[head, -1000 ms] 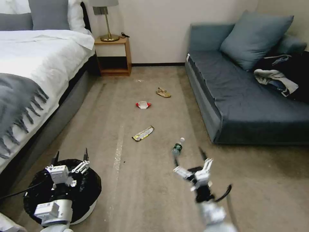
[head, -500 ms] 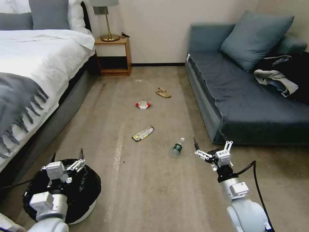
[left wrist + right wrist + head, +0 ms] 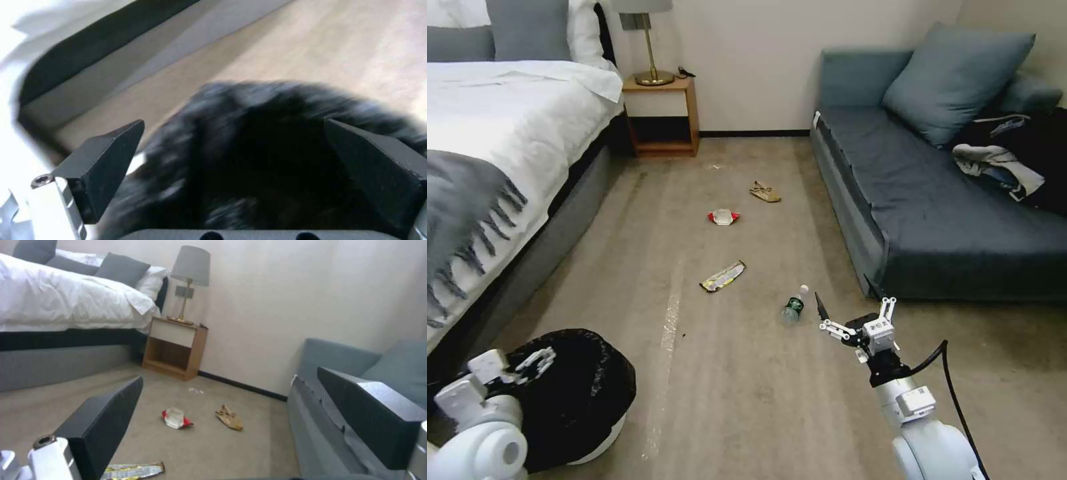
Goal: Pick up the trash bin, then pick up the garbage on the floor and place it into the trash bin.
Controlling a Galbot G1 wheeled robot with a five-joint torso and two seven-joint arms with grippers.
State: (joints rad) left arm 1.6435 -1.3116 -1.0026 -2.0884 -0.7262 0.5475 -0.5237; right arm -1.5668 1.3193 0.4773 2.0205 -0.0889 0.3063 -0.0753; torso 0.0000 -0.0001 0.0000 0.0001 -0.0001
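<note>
At the far left stands the bed [image 3: 500, 127] with white linen and a grey fringed throw, and beside its foot the trash bin [image 3: 584, 393] sits on the carpet [image 3: 727, 373], round and lined with a black bag. The left gripper [image 3: 231, 156] hangs over the bin's near left edge, its fingers [image 3: 106, 160] spread wide with the black liner showing between them and nothing held. Against the back wall, next to the bed, a wooden nightstand [image 3: 662, 117] carries a brass lamp [image 3: 650, 47]. The garbage lies scattered along the middle of the carpet, well apart from the bin: the long silver-yellow wrapper [image 3: 723, 276] nearest the bin, the red-white packet [image 3: 724, 217] farther back, the tan paper piece [image 3: 766, 193] beyond it toward the wall, and the clear plastic bottle [image 3: 794, 305] with white cap and green label lying on its side. Just right of the bottle, the right gripper [image 3: 854, 312] is raised above the floor with its fingers [image 3: 102, 426] parted and empty, near the front corner of the blue-grey sofa [image 3: 934, 213]. A large cushion [image 3: 957, 77] leans on the sofa's back, and a heap of clothes [image 3: 1007, 167] lies at its right end.
</note>
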